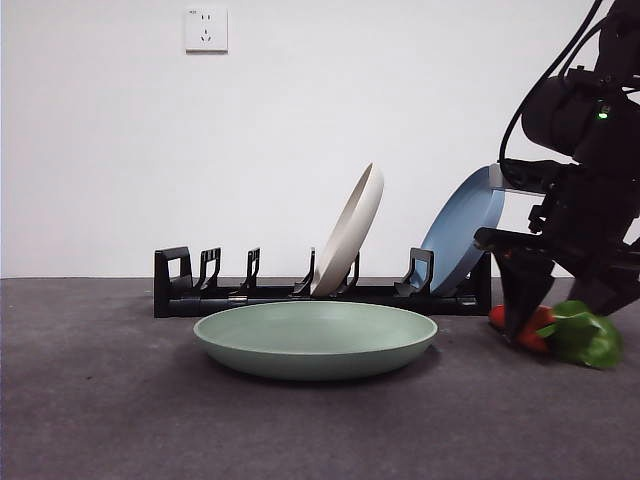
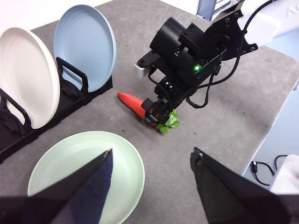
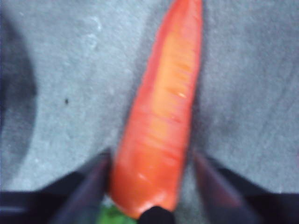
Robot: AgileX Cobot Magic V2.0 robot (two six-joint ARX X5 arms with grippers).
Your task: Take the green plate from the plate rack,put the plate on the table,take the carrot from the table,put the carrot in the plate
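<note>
The green plate (image 1: 315, 335) (image 2: 79, 163) lies flat on the table (image 1: 100, 400), just in front of the black plate rack (image 1: 300, 297) (image 2: 70, 100). To its right the carrot (image 1: 497, 318) (image 2: 131, 101) (image 3: 159, 107) rests on the table, its leafy top pointing away from the rack. My right gripper (image 1: 540, 325) (image 2: 154, 114) (image 3: 152, 163) is down at the carrot's thick end, one jaw closing in on each side of it. High above the plate my left gripper (image 2: 152, 156) hangs open, holding nothing.
A cream-white plate (image 1: 350, 230) (image 2: 25, 74) and a blue plate (image 1: 465, 235) (image 2: 84, 44) stand leaning in the rack. The right arm fills the space beside the blue plate. The table's edge (image 2: 280, 93) runs behind that arm.
</note>
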